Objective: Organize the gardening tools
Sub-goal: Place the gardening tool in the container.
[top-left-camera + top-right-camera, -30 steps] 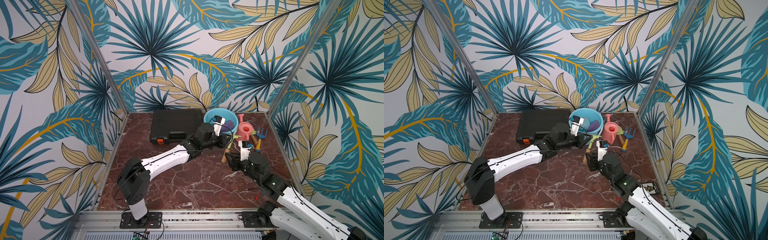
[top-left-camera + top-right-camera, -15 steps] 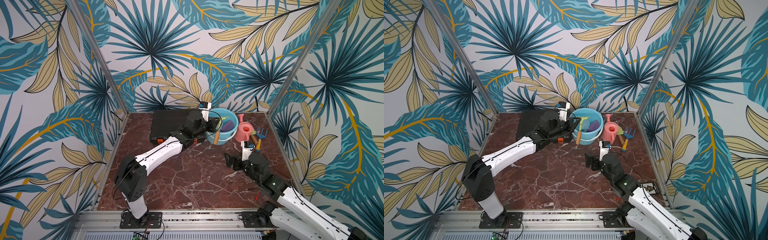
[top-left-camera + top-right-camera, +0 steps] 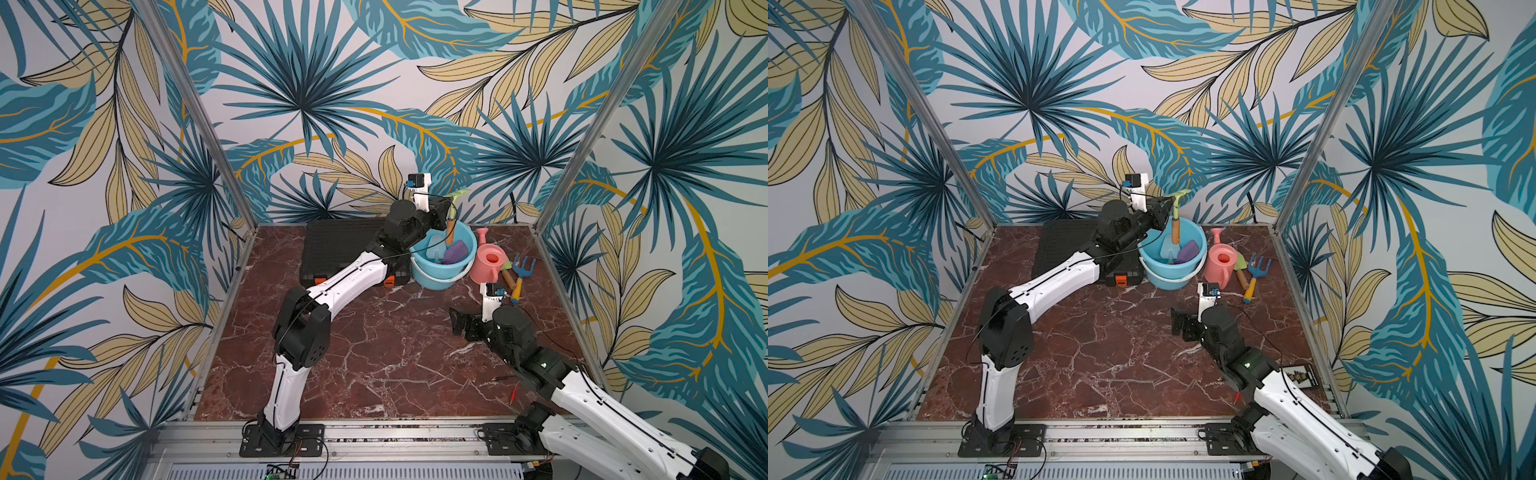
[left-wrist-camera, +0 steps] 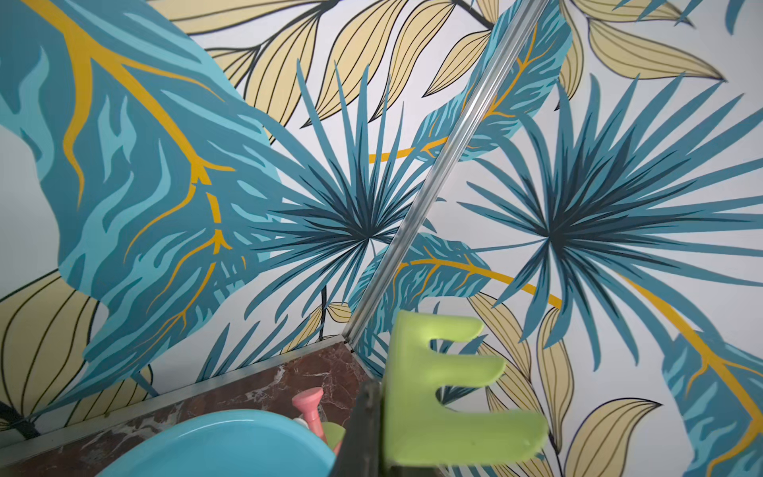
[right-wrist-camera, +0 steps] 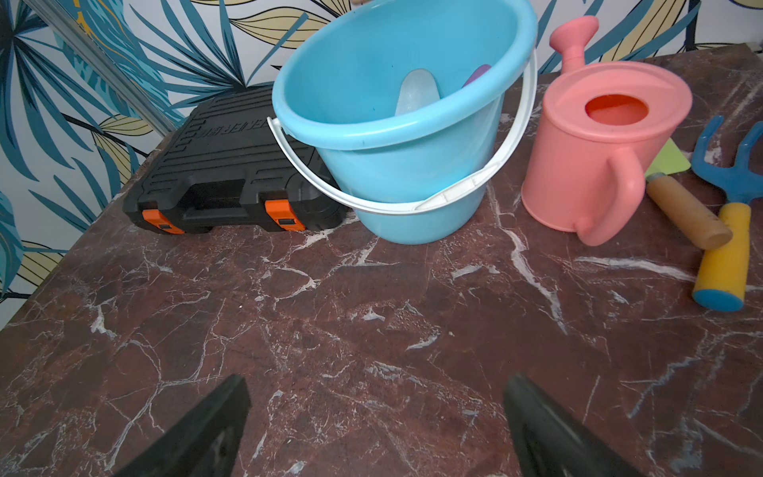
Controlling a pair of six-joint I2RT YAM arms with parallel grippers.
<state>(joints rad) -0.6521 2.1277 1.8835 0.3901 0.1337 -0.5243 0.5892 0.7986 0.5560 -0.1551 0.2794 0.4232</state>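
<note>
1. My left gripper point(image 3: 448, 212) is clamping the green rake point(image 4: 433, 396) on its neck, just below the head. The jaws are pressing together on it.
2. The rake is hanging upright, head up, with its wooden handle pointing down into the mouth of the blue bucket point(image 5: 413, 198). I cannot tell whether the handle end is touching anything inside.
3. The pale blue trowel point(image 5: 417, 93) and the purple shovel point(image 3: 455, 251) are sitting side by side inside the bucket.
4. My right gripper point(image 5: 373, 429) is hovering low over the bare table point(image 5: 371, 309). Its jaws are standing wide apart and holding nothing.
5. The pink watering can point(image 5: 590, 165) is standing upright just beside the bucket, on my right of it.
6. The green trowel point(image 5: 685, 214) and the blue fork point(image 5: 726, 231) are lying on the table just to the right of the can, with their handles meeting. The can is partly hiding the trowel's blade.
7. The black case point(image 5: 223, 165) is lying flat on the bucket's other side, with its orange latches facing me.
</note>
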